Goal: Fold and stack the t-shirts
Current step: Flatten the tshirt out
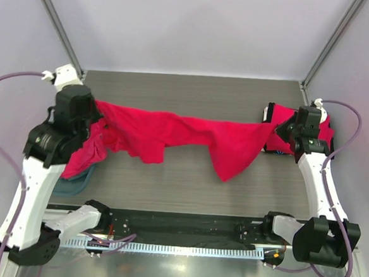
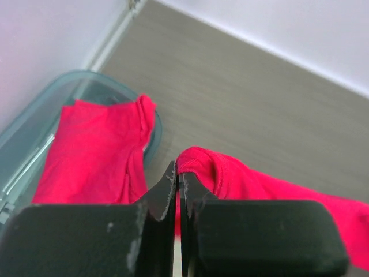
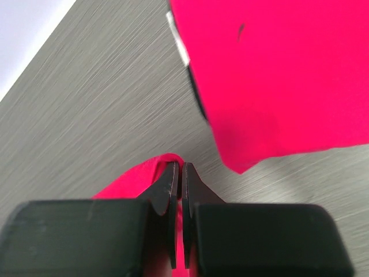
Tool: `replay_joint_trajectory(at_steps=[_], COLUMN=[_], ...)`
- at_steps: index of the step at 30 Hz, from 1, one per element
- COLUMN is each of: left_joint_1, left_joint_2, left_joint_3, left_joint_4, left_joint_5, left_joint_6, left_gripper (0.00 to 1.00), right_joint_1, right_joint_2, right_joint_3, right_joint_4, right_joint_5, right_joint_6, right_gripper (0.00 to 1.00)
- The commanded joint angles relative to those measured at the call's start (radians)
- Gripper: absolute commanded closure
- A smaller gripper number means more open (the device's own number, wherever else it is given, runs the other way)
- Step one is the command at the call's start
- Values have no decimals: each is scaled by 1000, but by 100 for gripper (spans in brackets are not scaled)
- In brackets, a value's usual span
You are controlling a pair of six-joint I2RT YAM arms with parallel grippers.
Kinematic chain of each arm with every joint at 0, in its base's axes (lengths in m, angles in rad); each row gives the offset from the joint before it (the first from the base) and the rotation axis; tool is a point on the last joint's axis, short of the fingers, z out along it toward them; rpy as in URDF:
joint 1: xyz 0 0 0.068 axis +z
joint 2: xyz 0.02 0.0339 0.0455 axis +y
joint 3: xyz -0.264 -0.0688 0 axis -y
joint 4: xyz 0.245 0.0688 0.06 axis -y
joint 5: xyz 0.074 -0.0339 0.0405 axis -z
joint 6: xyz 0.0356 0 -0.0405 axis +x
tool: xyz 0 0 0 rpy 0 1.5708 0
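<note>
A red t-shirt (image 1: 185, 135) hangs stretched between my two grippers above the table, its middle sagging toward the front. My left gripper (image 1: 96, 110) is shut on the shirt's left end (image 2: 199, 164). My right gripper (image 1: 279, 127) is shut on its right end (image 3: 155, 167). More red cloth (image 2: 95, 156) lies in and over a clear teal bin (image 2: 34, 130) under the left arm. A folded red t-shirt (image 3: 277, 75) lies flat at the right, seen behind the right arm in the top view (image 1: 327, 129).
The grey wood-grain table (image 1: 188, 91) is walled by pale panels at the back and sides. A black rail with a toothed strip (image 1: 177, 246) runs along the near edge between the arm bases.
</note>
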Motion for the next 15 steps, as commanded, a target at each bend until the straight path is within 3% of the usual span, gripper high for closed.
replay_joint_trajectory(at_steps=[1,8,15], left_joint_1=[7,7,7], left_joint_2=[64,-10,-85], left_joint_3=[13,-15,144], left_joint_4=[-10,31,-79], left_joint_5=[59,159,163], left_joint_6=[-9,-33,-44], left_gripper=[100,100,100], right_joint_1=[-11,-11,-11], right_joint_2=[-25,-180,-335], right_joint_3=[33,9,-10], right_joint_4=[85,14,-22], right_joint_5=[-126,-128,-198], right_joint_6=[-13,-101,-92], right_gripper=[99,99,99])
